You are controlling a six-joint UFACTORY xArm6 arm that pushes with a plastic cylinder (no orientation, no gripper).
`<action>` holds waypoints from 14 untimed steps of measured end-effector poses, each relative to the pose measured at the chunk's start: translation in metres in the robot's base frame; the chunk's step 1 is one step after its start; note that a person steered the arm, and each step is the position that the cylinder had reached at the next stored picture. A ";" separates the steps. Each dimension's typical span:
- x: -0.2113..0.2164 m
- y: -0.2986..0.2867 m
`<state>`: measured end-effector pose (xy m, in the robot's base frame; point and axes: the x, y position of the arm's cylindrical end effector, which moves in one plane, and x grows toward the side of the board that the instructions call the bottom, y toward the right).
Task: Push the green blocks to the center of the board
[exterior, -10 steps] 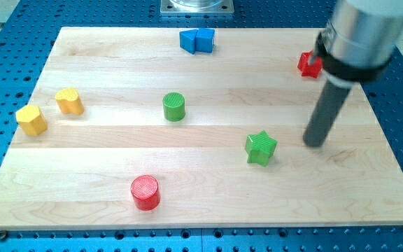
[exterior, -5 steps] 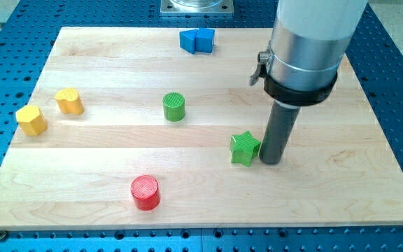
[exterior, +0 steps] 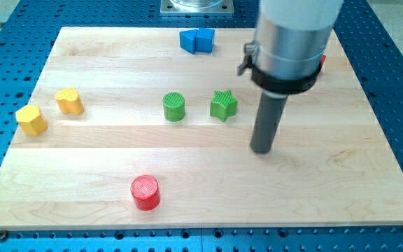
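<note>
A green cylinder [exterior: 174,106] stands near the middle of the wooden board [exterior: 82,161]. A green star block [exterior: 223,105] sits just to its right, a small gap between them. My tip [exterior: 261,150] rests on the board to the lower right of the green star, apart from it by about a block's width. The rod rises from the tip into the large silver arm body at the view's top.
Two blue blocks [exterior: 196,40] touch each other at the top edge. A red cylinder [exterior: 145,192] stands near the bottom. Two yellow blocks [exterior: 68,101] [exterior: 31,120] sit at the left. A red block [exterior: 322,61] peeks out behind the arm at the right.
The green star has been pushed up and left, from the lower right to beside the green cylinder. My tip moved left, and now stands away from the star.
</note>
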<state>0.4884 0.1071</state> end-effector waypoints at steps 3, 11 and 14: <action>-0.068 -0.079; -0.027 -0.227; -0.064 -0.230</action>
<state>0.4241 -0.1234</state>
